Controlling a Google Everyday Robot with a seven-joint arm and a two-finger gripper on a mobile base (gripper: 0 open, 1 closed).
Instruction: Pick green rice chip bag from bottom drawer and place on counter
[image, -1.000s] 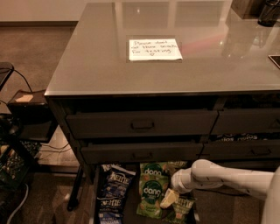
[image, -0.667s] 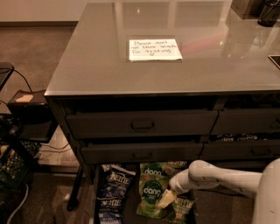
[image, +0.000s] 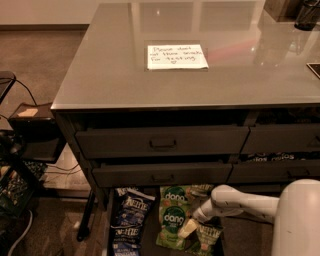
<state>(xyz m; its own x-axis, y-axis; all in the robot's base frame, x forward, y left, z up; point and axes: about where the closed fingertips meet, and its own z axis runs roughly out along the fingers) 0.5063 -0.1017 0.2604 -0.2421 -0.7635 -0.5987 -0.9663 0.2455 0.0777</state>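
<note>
A large glossy grey counter (image: 115, 75) fills the upper part of the camera view. It reflects the room lights and stands on brown carpet. Under it are dark drawers with rectangular handles (image: 162, 143). At the foot of the cabinet the bottom drawer (image: 111, 220) stands pulled out, with snack bags lying in its tray.

The white arm (image: 240, 202) reaches in from the right. Its end effector (image: 190, 228) is down in the drawer, against the right edge of the green rice chip bag (image: 173, 221). It is not gripping the bag. The bag lies flat in the tray, not lifted.

Compared with a second ago, the wrist has slid a little left and lower. The robot's white body (image: 297, 220) takes up more of the bottom right corner. The bags lie as they did.

The white paper note (image: 177, 56) on the counter is handwritten; "Please don't" and "for testing" can be read, with a small heart beneath. The green rice chip bag shows "dang" on a dark green round logo. So does a second dang bag (image: 175, 194) just behind it. Two dark blue bags (image: 132, 207) to the left read "Kettle". A duller olive bag (image: 209, 236) by the end effector has lettering too small to read.
</note>
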